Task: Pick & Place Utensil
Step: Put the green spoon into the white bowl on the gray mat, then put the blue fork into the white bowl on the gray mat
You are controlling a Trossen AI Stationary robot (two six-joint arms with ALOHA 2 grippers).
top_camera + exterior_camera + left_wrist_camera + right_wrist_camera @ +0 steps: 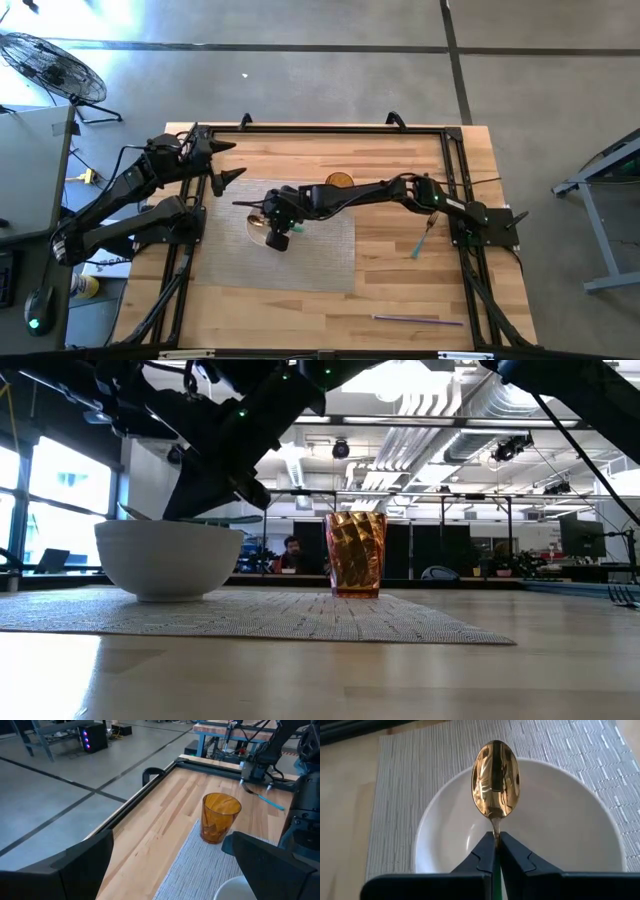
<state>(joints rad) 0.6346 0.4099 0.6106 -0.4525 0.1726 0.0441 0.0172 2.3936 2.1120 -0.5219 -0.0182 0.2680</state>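
Observation:
A gold spoon (pixel 496 777) is in my right gripper (pixel 497 845), which is shut on it above a white bowl (pixel 560 845). The bowl (pixel 262 230) stands on a grey woven mat (pixel 310 255). In the low view the spoon's tip (pixel 130 512) shows just above the bowl's (pixel 170 555) rim. An orange cup (pixel 338 180) stands at the mat's far edge. My left gripper (pixel 228 162) is open above the table's far left part, apart from everything; its wrist view (pixel 170 870) looks toward the cup (pixel 219 817). My right gripper pinches the spoon's handle just behind its bowl end, at the neck (pixel 496 824), between the two fingers (pixel 484 854). The fingers come from the table's right and lie along the handle, hiding only part of it. The spoon is lifted clear, its bowl end over the white bowl.
A teal utensil (pixel 420 240) lies on the wood right of the mat, near the right arm's base. A thin purple utensil (pixel 418 319) lies near the table's near edge. A black frame (pixel 300 128) runs round the table's edges. Bare wood lies right of the mat.

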